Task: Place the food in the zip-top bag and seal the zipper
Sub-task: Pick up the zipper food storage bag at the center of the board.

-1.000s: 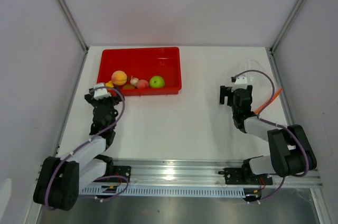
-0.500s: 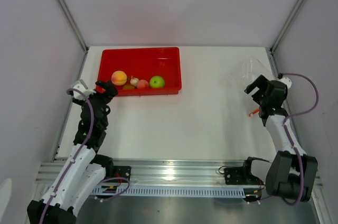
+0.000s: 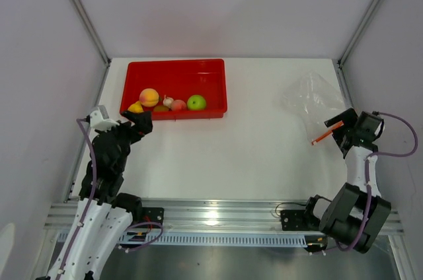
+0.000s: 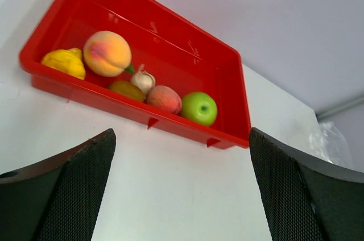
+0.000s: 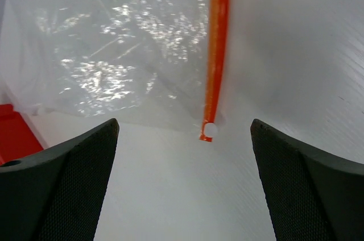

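Note:
The food lies in a red tray (image 3: 210, 75): a green apple (image 3: 196, 102), an orange-yellow peach (image 3: 149, 97), a red-pink fruit (image 3: 178, 104), a yellow piece (image 3: 135, 107) and a small brownish piece (image 3: 160, 108). My left gripper (image 3: 137, 120) is open and empty just in front of the tray's near left corner; in its wrist view the apple (image 4: 199, 108) and peach (image 4: 107, 53) lie ahead of the gripper (image 4: 182, 195). The clear zip-top bag (image 3: 310, 95) lies flat at the far right, empty. My right gripper (image 3: 340, 133) is open beside the near end of the orange-red zipper (image 5: 216, 53).
A small white garlic-shaped piece (image 4: 142, 79) lies among the fruits. The right wall post (image 3: 340, 62) stands behind the bag. The metal rail (image 3: 218, 217) runs along the near table edge. White tabletop (image 3: 258, 148) lies between tray and bag.
My right arm has swung right and back toward the near edge, off the bag, ending at the zipper's end. My left arm has risen and turned, its gripper staying by the tray's corner.

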{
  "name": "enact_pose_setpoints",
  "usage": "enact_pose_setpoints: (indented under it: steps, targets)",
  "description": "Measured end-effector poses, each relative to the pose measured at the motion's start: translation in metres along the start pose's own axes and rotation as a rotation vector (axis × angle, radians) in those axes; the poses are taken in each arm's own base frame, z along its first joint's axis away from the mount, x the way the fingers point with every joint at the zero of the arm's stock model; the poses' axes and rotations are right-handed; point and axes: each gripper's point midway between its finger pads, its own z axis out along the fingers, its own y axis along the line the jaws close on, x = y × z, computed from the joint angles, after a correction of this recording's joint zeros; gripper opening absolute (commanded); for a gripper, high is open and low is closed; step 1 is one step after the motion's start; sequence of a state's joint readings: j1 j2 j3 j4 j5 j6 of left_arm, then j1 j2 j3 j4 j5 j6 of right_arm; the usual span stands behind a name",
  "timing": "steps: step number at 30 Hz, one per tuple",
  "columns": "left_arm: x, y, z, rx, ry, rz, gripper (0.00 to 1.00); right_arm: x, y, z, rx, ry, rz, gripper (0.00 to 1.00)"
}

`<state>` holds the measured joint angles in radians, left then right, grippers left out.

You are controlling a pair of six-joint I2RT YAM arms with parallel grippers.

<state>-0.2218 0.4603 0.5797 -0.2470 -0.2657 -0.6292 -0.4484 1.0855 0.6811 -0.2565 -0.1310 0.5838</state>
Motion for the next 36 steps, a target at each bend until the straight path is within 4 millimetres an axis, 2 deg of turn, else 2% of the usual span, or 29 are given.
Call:
enact_pose_setpoints:
  steps: [3,6,8,12,16,19,20,21,22,24,25,30,34,35,36]
  targets:
    - [0.005,-0.008,-0.006,0.048,0.030,-0.012,1.00,0.012,-0.023,0.013,0.040,0.075,0.054,0.99]
    - [0.015,-0.009,-0.010,0.066,0.078,-0.017,0.99,0.033,-0.039,0.027,0.061,0.158,0.090,0.99]
    - [0.023,-0.013,-0.013,0.096,0.118,-0.014,0.99,0.047,-0.044,0.034,0.055,0.203,0.101,0.97]
    - [0.035,-0.024,-0.020,0.170,0.189,0.001,0.99,0.059,-0.040,0.049,0.002,0.254,0.110,0.89]
    - [0.044,-0.034,-0.026,0.238,0.239,0.020,1.00,0.066,-0.023,0.060,-0.088,0.287,0.091,0.77]
    - [0.050,-0.042,-0.030,0.293,0.278,0.033,0.99,0.075,-0.009,0.065,-0.149,0.315,0.068,0.61]
    - [0.053,-0.045,-0.031,0.314,0.294,0.037,0.98,0.078,-0.005,0.066,-0.165,0.326,0.060,0.51]
    - [0.057,-0.048,-0.033,0.337,0.318,0.039,0.96,0.081,0.000,0.066,-0.183,0.333,0.053,0.44]
    - [0.062,-0.051,-0.034,0.359,0.343,0.039,0.92,0.083,0.004,0.067,-0.199,0.340,0.045,0.31]
    - [0.071,-0.057,-0.035,0.398,0.393,0.043,0.87,0.088,0.014,0.067,-0.235,0.354,0.021,0.16]
    - [0.076,-0.060,-0.037,0.420,0.424,0.042,0.84,0.091,0.020,0.066,-0.253,0.361,0.007,0.02]
    - [0.094,-0.073,-0.048,0.519,0.529,0.051,0.79,0.109,0.059,0.060,-0.350,0.394,-0.080,0.00]
    - [0.107,-0.088,-0.064,0.609,0.580,0.088,0.79,0.132,0.095,0.043,-0.420,0.409,-0.182,0.00]
    - [0.110,-0.092,-0.068,0.633,0.591,0.100,0.79,0.135,0.102,0.039,-0.433,0.404,-0.202,0.04]
    - [0.113,-0.097,-0.072,0.655,0.603,0.108,0.79,0.138,0.110,0.034,-0.442,0.396,-0.227,0.13]
